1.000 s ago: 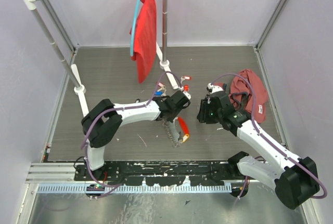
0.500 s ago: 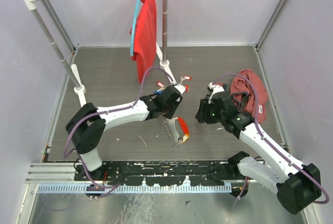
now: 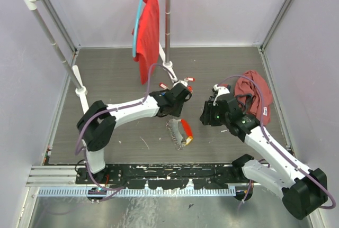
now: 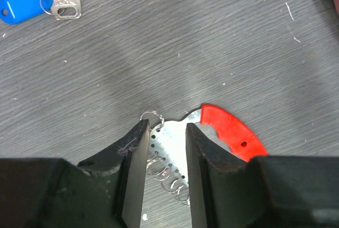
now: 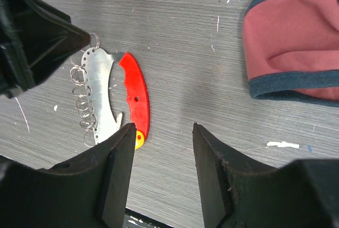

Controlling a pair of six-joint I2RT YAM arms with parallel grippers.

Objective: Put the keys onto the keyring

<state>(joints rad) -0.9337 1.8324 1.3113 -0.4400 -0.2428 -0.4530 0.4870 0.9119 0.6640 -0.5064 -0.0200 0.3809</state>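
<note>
So, biggest stuff first: the grey tabletop [image 3: 106,80] carries everything. A pink garment [image 3: 254,98] is bunched up beside your right arm, well apart from the job.

The keyring [image 3: 180,133] lies flat near the middle, just ahead of both arms. It's a flat silvery plate with a curved red plastic grip [image 4: 228,133] along one edge and a row of little split rings [image 5: 82,101] down the other. I'd guess it's light and stiff, but thin enough that getting the bare plate off the tabletop will be fiddly and slippery. The red plastic grip looks thicker and less slick, so take hold there and leave the ring side free.

Your left pincer [image 4: 165,133] is spread a little, its fingers framing the plate's top end from above and pinching nothing. Your right pincer [image 5: 161,133] is spread wider, empty, hovering beside the grip's lower end.

Most keys [image 3: 183,82] sit farther back near the foot of the clothes rack [image 3: 168,27], but one with a yellow tag is already at the keyring. One with a blue tag [image 4: 21,10] shows in the left wrist view. They look tiny, flat and probably slippery. Pinch the metal head rather than the tag, or the key will likely dangle and swing.
</note>
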